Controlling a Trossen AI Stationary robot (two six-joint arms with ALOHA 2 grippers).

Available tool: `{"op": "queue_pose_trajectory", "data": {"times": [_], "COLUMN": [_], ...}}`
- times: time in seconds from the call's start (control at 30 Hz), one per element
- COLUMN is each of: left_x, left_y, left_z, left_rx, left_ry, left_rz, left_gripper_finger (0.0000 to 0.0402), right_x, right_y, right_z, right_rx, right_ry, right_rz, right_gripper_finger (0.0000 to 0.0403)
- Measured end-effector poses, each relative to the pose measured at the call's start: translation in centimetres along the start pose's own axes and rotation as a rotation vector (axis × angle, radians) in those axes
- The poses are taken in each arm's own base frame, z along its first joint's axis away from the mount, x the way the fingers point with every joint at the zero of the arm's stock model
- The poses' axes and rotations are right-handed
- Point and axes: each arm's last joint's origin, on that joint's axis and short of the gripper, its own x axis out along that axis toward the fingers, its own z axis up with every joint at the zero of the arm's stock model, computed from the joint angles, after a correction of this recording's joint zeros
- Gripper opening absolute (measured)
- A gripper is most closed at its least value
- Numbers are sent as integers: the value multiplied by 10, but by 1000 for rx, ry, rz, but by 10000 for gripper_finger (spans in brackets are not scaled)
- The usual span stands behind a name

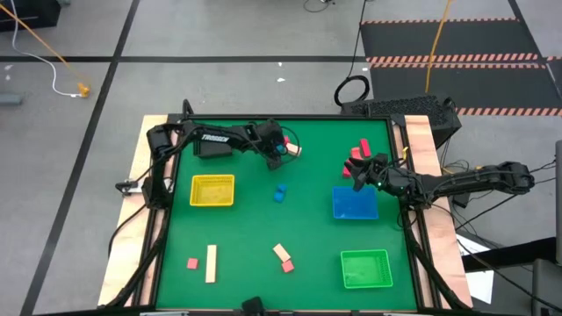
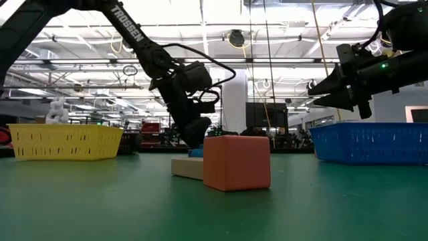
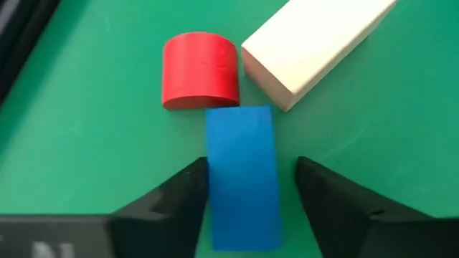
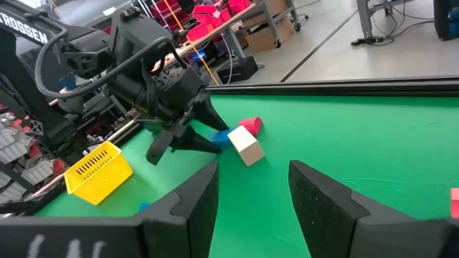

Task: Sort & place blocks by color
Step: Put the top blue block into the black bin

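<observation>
At the lower left of the high view, a small pink cube lies beside a long pale wooden bar on the smooth green table. Above them sits the yellow tray, a slotted plastic bin with low walls. Up toward the top centre, the left gripper is down at the table with its dark fingers spread narrowly to either side of a flat-faced blue bar, close to its sides but not visibly pressing it. Just past the bar's far end stand a red block with a rounded top and a square-edged cream bar. Near mid-frame two small blue cubes sit together; lower down, a tan bar rests against a pink cube, which stands in the centre foreground of the low view as a matte, soft-cornered block. At the lower right is the green tray, ribbed like the yellow one. Above it is the blue tray, with the right gripper at its upper left corner, fingers partly open and empty. Several red blocks lie scattered just above that gripper.
</observation>
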Motion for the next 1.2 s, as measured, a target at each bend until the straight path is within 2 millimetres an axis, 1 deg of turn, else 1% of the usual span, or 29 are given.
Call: {"op": "queue_pose_trajectory", "data": {"times": [0.13, 0.43, 0.53, 0.6, 0.7, 0.83, 0.93, 1.03, 1.13, 1.2], "left_x": [-1, -10, -21, -35, -65, -112, -149, -177, -197, -201], "left_y": [5, 8, 11, 15, 24, 34, 41, 46, 52, 55], "left_z": [2, 7, 11, 20, 30, 30, 24, 14, 2, -9], "left_rx": [-79, -116, -100, -88, -90, -121, -125, -131, -147, -170], "left_ry": [21, 118, 144, 109, 42, 19, 15, 49, 95, 134], "left_rz": [4, -30, -40, -35, -24, -9, 3, 27, 76, 100], "left_gripper_finger": [133, 132, 132, 132, 132, 133, 134, 134, 134, 134], "right_x": [0, 0, 0, 0, 0, 0, 0, 0, 0, 0], "right_y": [0, 0, 0, 0, 0, 0, 0, 0, 0, 0], "right_z": [0, 0, 0, 0, 0, 0, 0, 0, 0, 0], "right_rx": [0, 0, 0, 0, 0, 0, 0, -1, 2, 1], "right_ry": [0, 0, 0, 0, 0, 0, 0, 1, 2, 2], "right_rz": [0, 0, 0, 0, 0, 1, 0, 0, 3, 3], "right_gripper_finger": [160, 160, 160, 160, 160, 160, 160, 160, 160, 160]}}
